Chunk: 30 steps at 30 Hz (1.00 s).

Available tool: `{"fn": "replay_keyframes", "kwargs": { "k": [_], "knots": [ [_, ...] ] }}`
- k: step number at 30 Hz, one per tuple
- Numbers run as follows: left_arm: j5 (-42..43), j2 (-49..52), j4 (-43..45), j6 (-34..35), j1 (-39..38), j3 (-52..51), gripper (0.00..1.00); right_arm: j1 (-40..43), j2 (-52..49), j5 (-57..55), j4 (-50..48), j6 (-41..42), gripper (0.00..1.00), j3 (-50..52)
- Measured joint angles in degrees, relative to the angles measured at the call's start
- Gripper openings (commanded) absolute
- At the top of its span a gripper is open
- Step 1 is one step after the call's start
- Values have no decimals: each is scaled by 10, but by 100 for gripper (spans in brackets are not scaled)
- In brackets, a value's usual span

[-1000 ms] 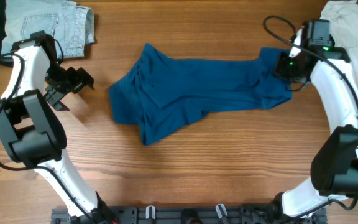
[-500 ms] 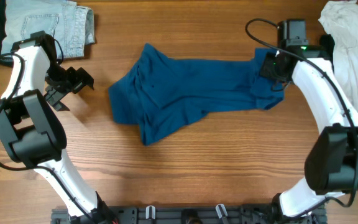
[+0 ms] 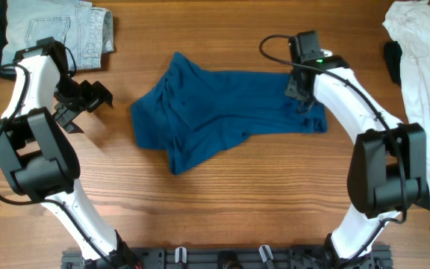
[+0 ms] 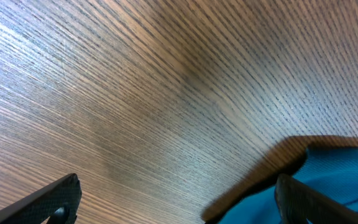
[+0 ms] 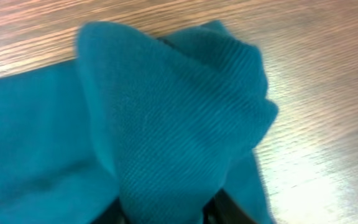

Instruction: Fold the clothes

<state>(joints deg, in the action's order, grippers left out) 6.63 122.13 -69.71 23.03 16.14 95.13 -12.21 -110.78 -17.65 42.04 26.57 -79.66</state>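
Clothes point(image 3: 222, 104) lie rumpled at centre of bench point(image 3: 222, 202). Left end effector point(image 3: 88, 107) at bench's left side, fingers spread wide, empty. Right end effector point(image 3: 301, 95) right of bench centre, seemingly under a raised fold; cannot tell whether it grips.

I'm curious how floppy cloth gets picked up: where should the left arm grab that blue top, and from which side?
Probably the left edge of the blue top, approached from the left, low over the table: that edge lies rumpled and closest to the open left gripper, with only bare wood between.
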Motion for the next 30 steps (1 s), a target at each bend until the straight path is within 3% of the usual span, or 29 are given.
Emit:
{"fn": "replay_keyframes", "kwargs": {
  "k": [4, 9, 10, 12, 21, 22, 27, 30],
  "knots": [
    [0, 0, 0, 0, 0, 0, 100, -17, 0, 14, -24, 2, 57, 0],
    [0, 0, 0, 0, 0, 0, 100, -34, 0, 66, -53, -15, 66, 0],
    [0, 0, 0, 0, 0, 0, 100, -36, 0, 83, -58, -25, 74, 0],
    [0, 0, 0, 0, 0, 0, 100, -38, 0, 109, -60, -41, 99, 0],
    [0, 0, 0, 0, 0, 0, 100, -14, 16, 139, 5, -62, 99, -61],
    [0, 0, 0, 0, 0, 0, 100, -5, 25, 140, 7, -63, 95, -67],
    [0, 0, 0, 0, 0, 0, 100, 72, 91, 151, 41, -68, 26, -90],
    [0, 0, 4, 0, 0, 0, 100, 120, 99, 186, 57, -76, 4, -91]
  ]
}}
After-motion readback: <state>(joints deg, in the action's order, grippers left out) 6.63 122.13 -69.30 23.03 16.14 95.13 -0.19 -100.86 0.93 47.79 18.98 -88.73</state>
